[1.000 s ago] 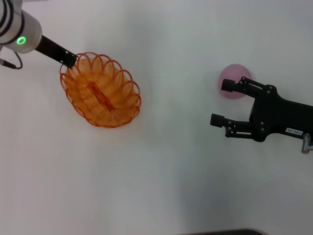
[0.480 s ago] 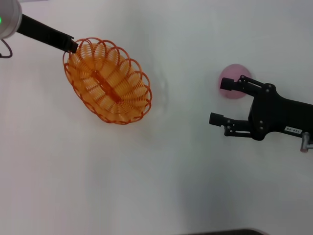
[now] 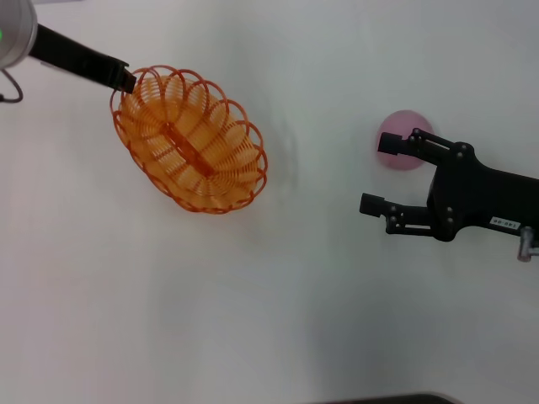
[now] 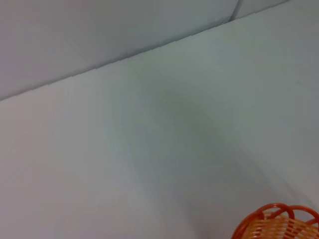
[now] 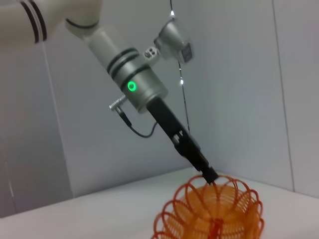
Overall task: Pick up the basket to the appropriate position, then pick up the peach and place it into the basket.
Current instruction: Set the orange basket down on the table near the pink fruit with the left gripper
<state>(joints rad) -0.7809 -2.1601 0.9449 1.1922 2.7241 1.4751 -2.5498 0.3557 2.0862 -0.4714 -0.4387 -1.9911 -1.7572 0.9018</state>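
Orange wire basket (image 3: 190, 140) hangs tilted at left; pink peach (image 3: 399, 137) lies well right.

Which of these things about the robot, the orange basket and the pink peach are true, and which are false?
1. The left pincer grips the basket by its rim. True.
2. The peach sits inside the basket. False: it lies on the white table, far from the basket.
3. The right pincer is open. True.
4. The right pincer is squeezing the peach. False: one finger overlaps the peach in the head view, the other is well clear.
5. The basket is blue. False: it is orange.
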